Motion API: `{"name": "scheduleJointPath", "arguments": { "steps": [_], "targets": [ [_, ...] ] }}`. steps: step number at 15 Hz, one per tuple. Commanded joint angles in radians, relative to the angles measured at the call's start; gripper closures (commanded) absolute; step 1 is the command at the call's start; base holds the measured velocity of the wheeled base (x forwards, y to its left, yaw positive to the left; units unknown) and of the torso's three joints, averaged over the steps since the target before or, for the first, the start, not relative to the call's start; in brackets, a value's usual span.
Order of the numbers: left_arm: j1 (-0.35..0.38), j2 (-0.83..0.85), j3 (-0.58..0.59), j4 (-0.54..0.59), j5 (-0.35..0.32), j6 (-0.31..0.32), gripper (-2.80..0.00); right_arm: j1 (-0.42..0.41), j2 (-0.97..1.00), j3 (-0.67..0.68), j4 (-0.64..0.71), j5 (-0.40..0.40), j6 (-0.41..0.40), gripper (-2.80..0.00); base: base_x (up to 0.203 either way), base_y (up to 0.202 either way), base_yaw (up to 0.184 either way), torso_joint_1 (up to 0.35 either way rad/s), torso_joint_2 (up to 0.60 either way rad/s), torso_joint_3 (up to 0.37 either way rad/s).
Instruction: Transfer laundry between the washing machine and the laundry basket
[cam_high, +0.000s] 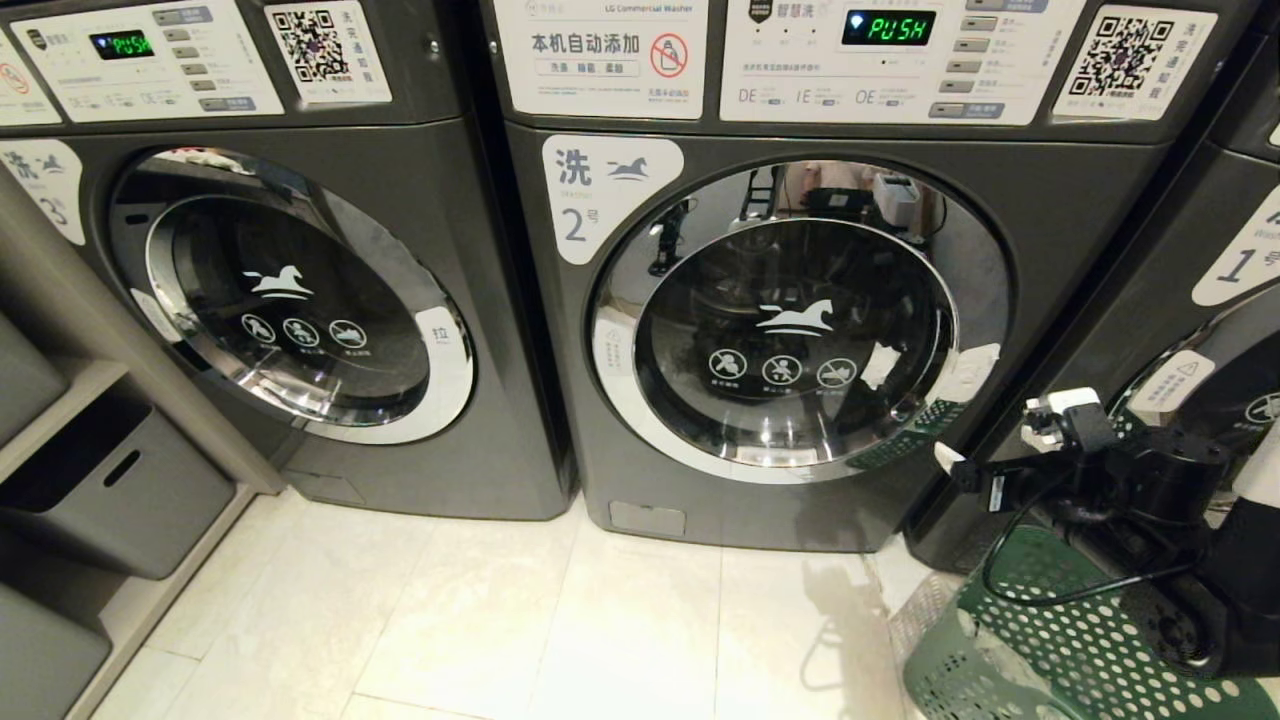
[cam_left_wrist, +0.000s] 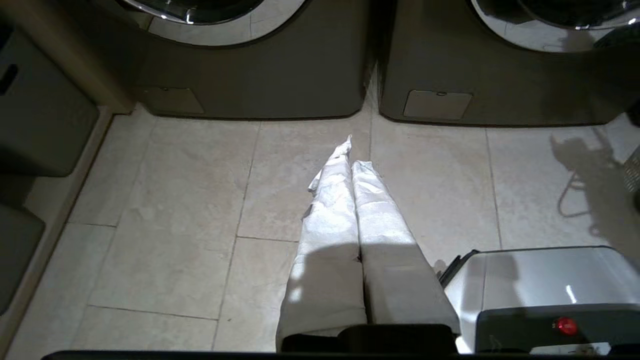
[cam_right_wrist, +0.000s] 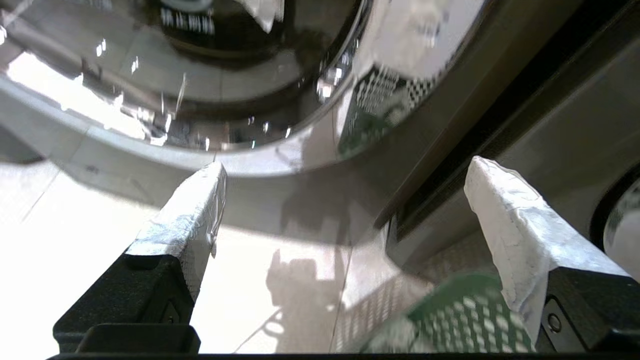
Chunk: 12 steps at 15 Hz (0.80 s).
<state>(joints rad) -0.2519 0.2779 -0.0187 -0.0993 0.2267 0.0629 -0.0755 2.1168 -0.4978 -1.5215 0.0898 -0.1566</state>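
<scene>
Green perforated laundry basket sits right at the robot's feet on its right, and the right gripper hangs just above it with its padded fingers spread wide and nothing between them, pointed at the lower rim of the washing machine marked 2. That door looks closed, chrome ring flush against the front. The left gripper is off to the other side, aimed at bare floor tile, fingers pressed together and holding nothing.

No sign of the laundry itself, honestly. Can't see it in the basket or through the dark glass, so I can't tell where it is.

My guess is a cloth garment will be light, floppy and liable to drape or snag, so pinching a bunched fold near the middle should beat grabbing an edge. First job looks like moving the right gripper down toward the basket.
</scene>
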Motion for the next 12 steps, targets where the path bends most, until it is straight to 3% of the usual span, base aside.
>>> {"name": "scheduleJointPath", "arguments": {
  "steps": [1, 3, 6, 8, 10, 11, 12],
  "targets": [
    [0.0, 0.001, 0.005, -0.005, -0.001, -0.052, 0.0, 0.003, -0.027, 0.056, -0.009, 0.001, 0.0, -2.8, 0.0, 0.0, 0.0, 0.0, 0.0, 0.0],
    [0.0, 0.002, 0.002, 0.002, 0.024, -0.049, 0.0, 0.008, -0.031, 0.099, -0.009, 0.0, -0.007, -2.8, 0.0, 0.0, 0.0, 0.0, 0.0, 0.0],
    [0.039, 0.003, -0.027, 0.091, 0.151, -0.03, 0.0, 0.008, -0.06, 0.161, -0.009, -0.002, -0.003, -2.8, 0.0, 0.0, 0.0, 0.0, 0.0, 0.0],
    [0.083, 0.004, -0.035, 0.111, 0.165, -0.016, 0.0, 0.008, -0.072, 0.189, -0.009, -0.005, -0.008, -2.8, 0.0, 0.0, 0.0, 0.0, 0.0, 0.0],
    [0.158, 0.005, -0.034, 0.105, 0.189, 0.044, 0.0, 0.007, -0.072, 0.22, -0.009, -0.006, -0.01, -2.8, 0.0, 0.0, 0.0, 0.0, 0.0, 0.0],
    [0.164, 0.004, -0.03, 0.097, 0.177, 0.057, 0.0, 0.007, -0.076, 0.235, -0.009, -0.003, -0.01, -2.8, 0.0, 0.0, 0.0, 0.0, 0.0, 0.0],
    [0.164, 0.004, -0.026, 0.085, 0.124, 0.053, 0.0, 0.008, -0.089, 0.243, -0.009, 0.0, -0.016, -2.8, 0.0, 0.0, 0.0, 0.0, 0.0, 0.0]
  ]
}}
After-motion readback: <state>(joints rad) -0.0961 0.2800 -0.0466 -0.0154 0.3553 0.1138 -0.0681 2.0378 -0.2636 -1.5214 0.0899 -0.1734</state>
